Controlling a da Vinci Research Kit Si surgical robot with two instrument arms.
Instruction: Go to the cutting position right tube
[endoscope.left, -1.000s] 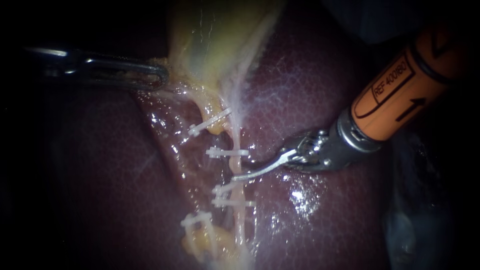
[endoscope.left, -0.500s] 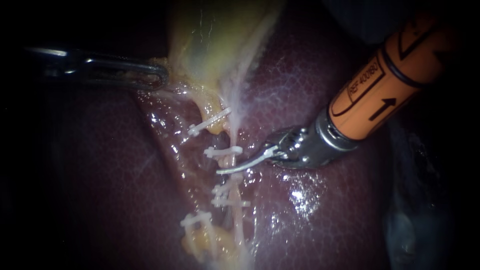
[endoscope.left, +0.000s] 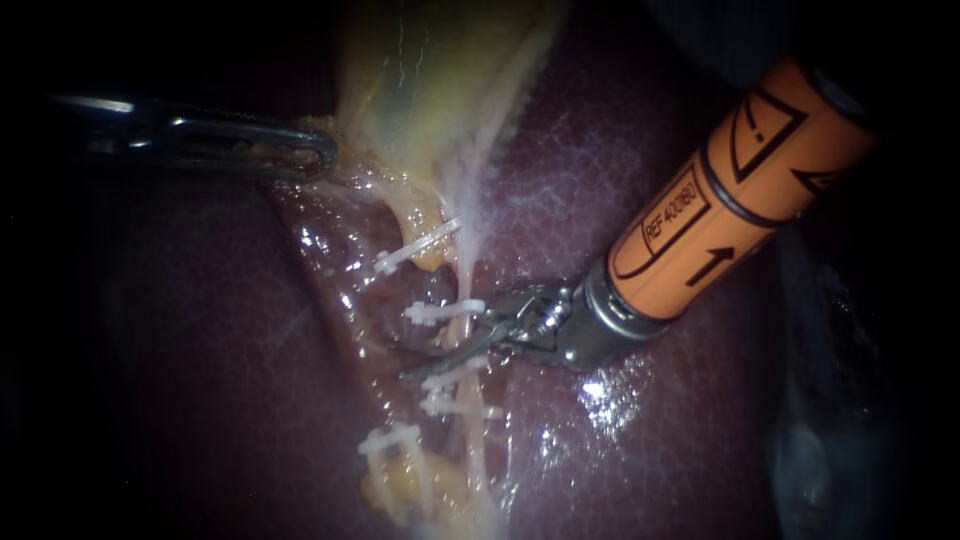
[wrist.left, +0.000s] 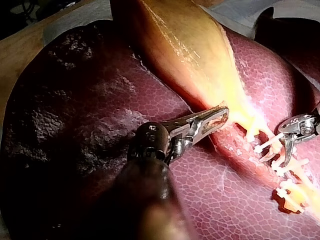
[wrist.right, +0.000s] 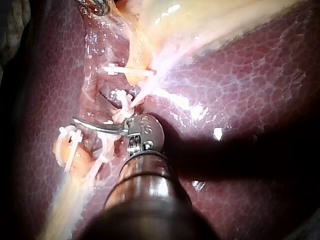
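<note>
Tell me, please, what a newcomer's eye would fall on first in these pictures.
The right instrument, with its bright orange shaft coming in from the upper right, stands out most; its tip lies among the white clips on the tubes over the dark liver. At the upper left, the left instrument holds the edge of the yellow gallbladder.

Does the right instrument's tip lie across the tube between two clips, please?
Yes: the right instrument's tip crosses the tube between the upper clip and the lower clip.

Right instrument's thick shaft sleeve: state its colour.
The right instrument's shaft sleeve is orange with black line markings; the endoscope view shows it best.
</note>
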